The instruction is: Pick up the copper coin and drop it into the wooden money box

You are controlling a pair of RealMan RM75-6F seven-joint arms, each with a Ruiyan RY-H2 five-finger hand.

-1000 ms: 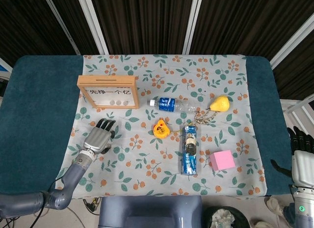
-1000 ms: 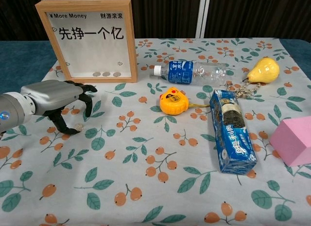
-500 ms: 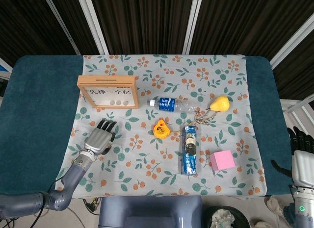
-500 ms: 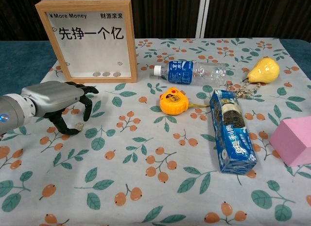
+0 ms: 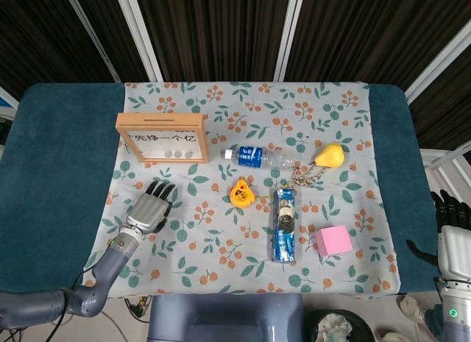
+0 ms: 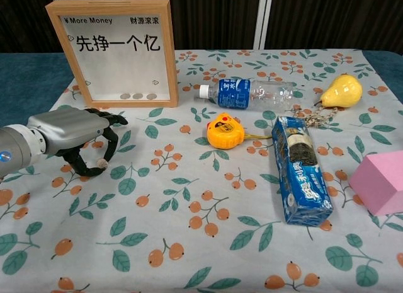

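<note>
Carefully, at the chest view's left edge we should close our left robot hand (image 6: pixel 79 132), whose curled fingers bracket but may not yet hold the copper coin (image 6: pixel 101 162) lying on the table (image 6: pixel 189 242), before lifting toward the wooden money box (image 6: pixel 116 52) above.

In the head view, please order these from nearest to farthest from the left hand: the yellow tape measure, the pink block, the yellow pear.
From the left hand:
1. Yellow tape measure, middle of the cloth, to the hand's right.
2. Pink block, near the front right.
3. Yellow pear, far right, toward the back.
</note>
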